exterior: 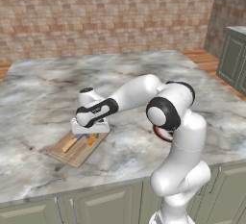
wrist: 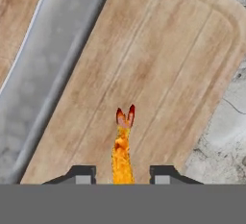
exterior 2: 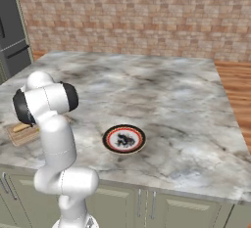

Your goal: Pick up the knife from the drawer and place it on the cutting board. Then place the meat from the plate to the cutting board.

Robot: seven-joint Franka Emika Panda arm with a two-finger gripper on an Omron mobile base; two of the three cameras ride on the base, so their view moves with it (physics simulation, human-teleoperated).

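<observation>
Fingers (wrist: 120, 172): tips parted in the hand view, with an orange, flame-coloured piece (wrist: 122, 146) between them, standing clear of both tips; not clamped on anything that can be made out. In the left base view they hang just over the board's far end.
Board (wrist: 144, 74): light-brown wood, lying flat on the worktop (exterior: 144, 74), near its front edge.
Knife (exterior: 71, 143): lying on the board, tan handle towards the board's near-left corner; its grey blade (wrist: 43, 79) runs along the board in the hand view.
Plate (exterior 2: 124, 139): white with a black rim and a red-orange ring inside it, on the worktop, well apart from the board; a dark design lies at its centre.
Cabinets (exterior: 96, 204): sage-green fronts below the worktop.
Brick wall (exterior: 105, 11): behind the worktop.
</observation>
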